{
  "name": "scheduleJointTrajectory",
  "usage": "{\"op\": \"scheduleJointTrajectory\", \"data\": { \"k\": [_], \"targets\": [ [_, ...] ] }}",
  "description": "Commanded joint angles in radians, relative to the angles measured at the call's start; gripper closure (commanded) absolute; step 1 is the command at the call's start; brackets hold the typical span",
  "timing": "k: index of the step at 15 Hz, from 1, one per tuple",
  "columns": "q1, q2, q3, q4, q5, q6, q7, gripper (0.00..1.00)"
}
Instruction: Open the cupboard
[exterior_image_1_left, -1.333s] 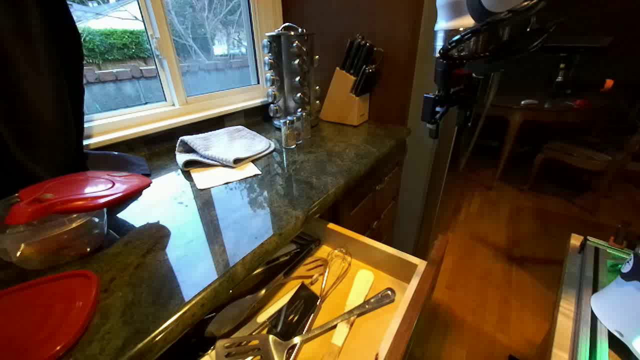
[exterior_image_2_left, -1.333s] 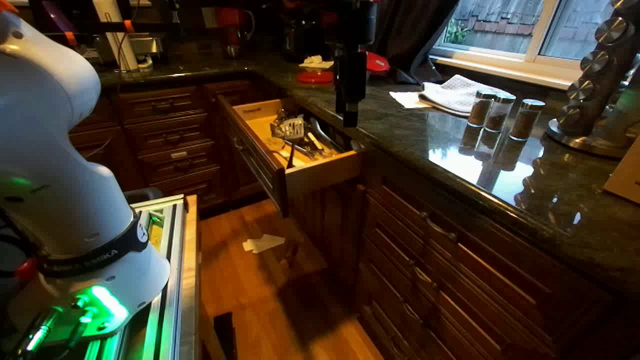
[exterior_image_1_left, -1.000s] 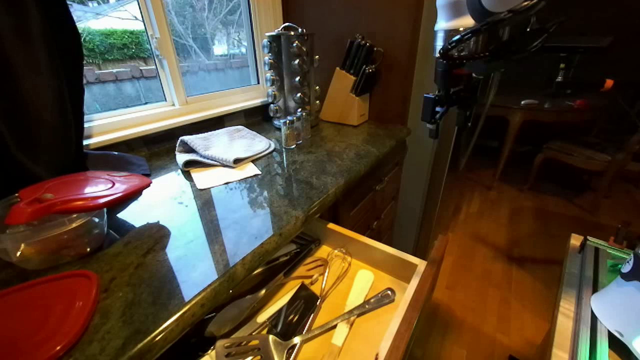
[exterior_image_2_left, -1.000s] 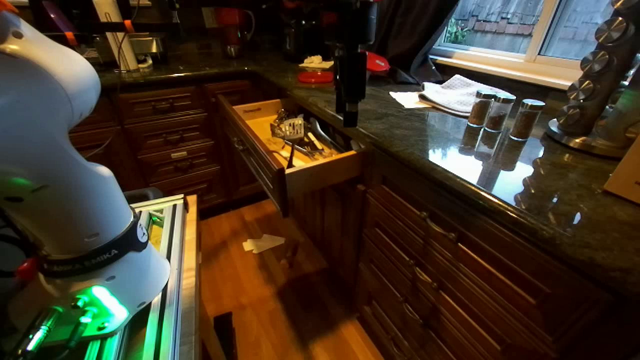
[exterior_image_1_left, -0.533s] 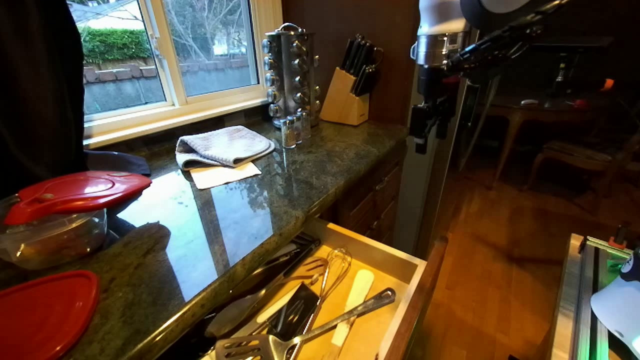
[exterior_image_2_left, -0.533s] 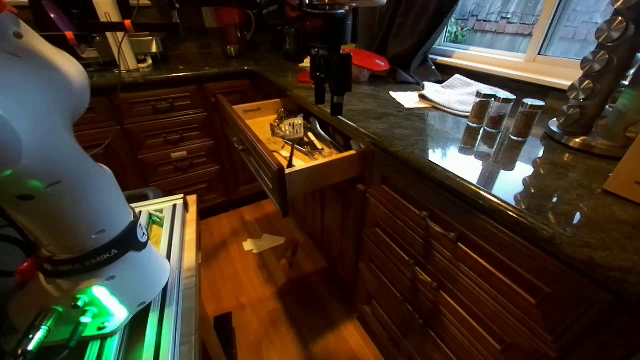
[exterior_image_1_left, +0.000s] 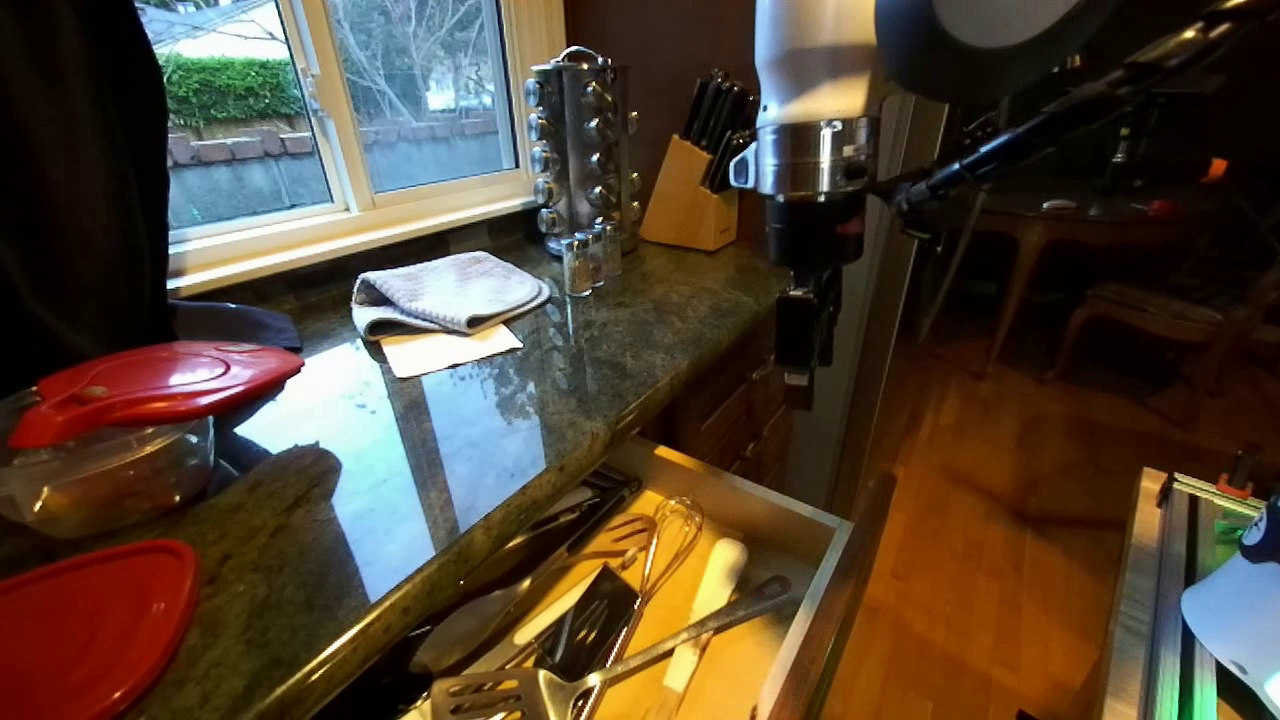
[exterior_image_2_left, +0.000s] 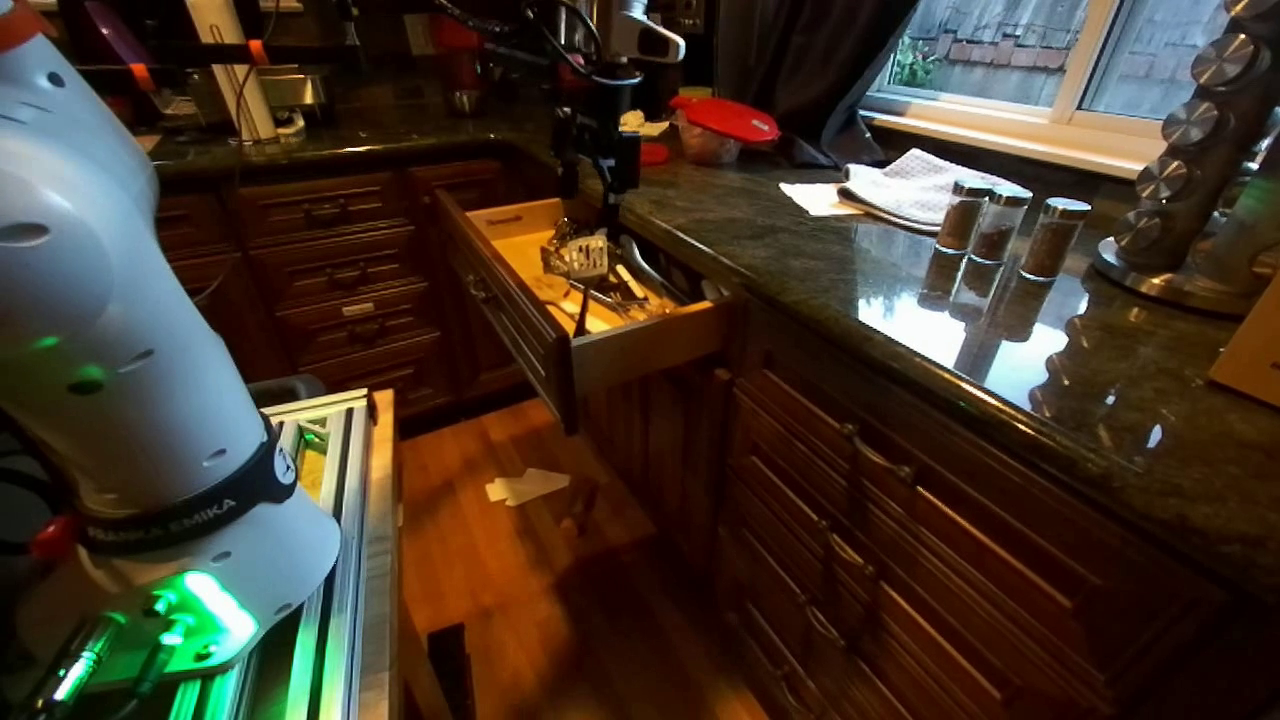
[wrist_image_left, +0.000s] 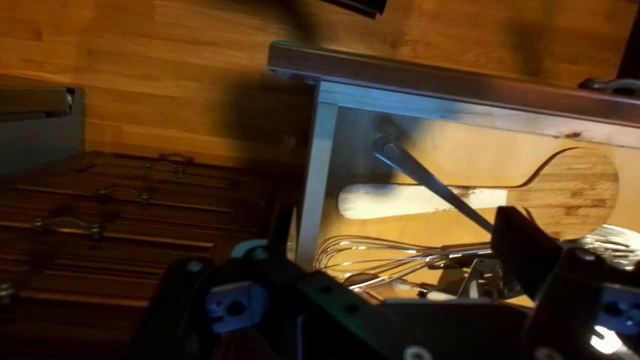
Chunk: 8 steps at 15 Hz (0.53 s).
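Observation:
The cupboard is a pull-out drawer with pale wood walls and a dark brown front, standing pulled out from under the counter. It shows in both exterior views and in the wrist view. It holds a whisk, a slotted spatula, a wooden spoon and other utensils. My gripper shows in both exterior views and in the wrist view. It is open, with nothing between its fingers, and hangs above the drawer's side without visible contact. The drawer's handle is at the front's outer face.
The dark stone counter runs along the drawer and carries a folded cloth, glass jars, a spice rack, a knife block and red-lidded containers. More closed drawers are beside it. Paper lies on the floor.
My gripper has come down and moved closer to the pulled-out drawer, from higher beside the counter. Its shadow now falls into the drawer. The drawer has not moved.

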Motion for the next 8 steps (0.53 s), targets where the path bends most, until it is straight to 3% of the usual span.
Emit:
{"op": "scheduleJointTrajectory", "data": {
  "k": [1,2,3,7,8],
  "targets": [
    [0.013,0.108,0.007,0.062,0.093,-0.070,0.003,0.00],
    [0.021,0.113,-0.008,0.069,0.159,-0.089,-0.099,0.00],
    [0.007,0.074,0.012,0.033,0.081,-0.041,-0.021,0.00],
    [0.008,0.112,0.007,0.059,0.132,-0.060,-0.075,0.00],
    [0.005,0.122,0.013,0.064,0.099,-0.074,-0.030,0.00]
  ]
}}
